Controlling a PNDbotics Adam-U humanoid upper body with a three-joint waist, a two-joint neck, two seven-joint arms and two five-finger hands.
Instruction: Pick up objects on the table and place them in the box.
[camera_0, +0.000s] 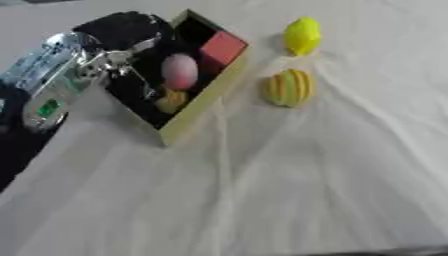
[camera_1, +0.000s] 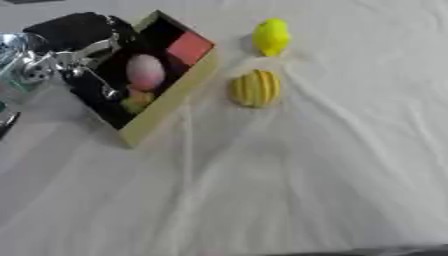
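While my left robot hand (camera_0: 131, 35) hovers over the box (camera_0: 206, 100), fingers unclear, the striped yellow ball (camera_0: 289, 88) waits beside it on the counter (camera_0: 289, 190), probably light, best clasped around its middle.

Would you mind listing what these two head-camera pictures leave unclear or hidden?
- Left robot hand: in both eye views it is a silver and black shape over the box; finger pose unreadable.
- Box's left side: covered by that arm in both views.
- Small yellowish item below the pink egg: too blurred to name.
- Right robot hand: outside both views.
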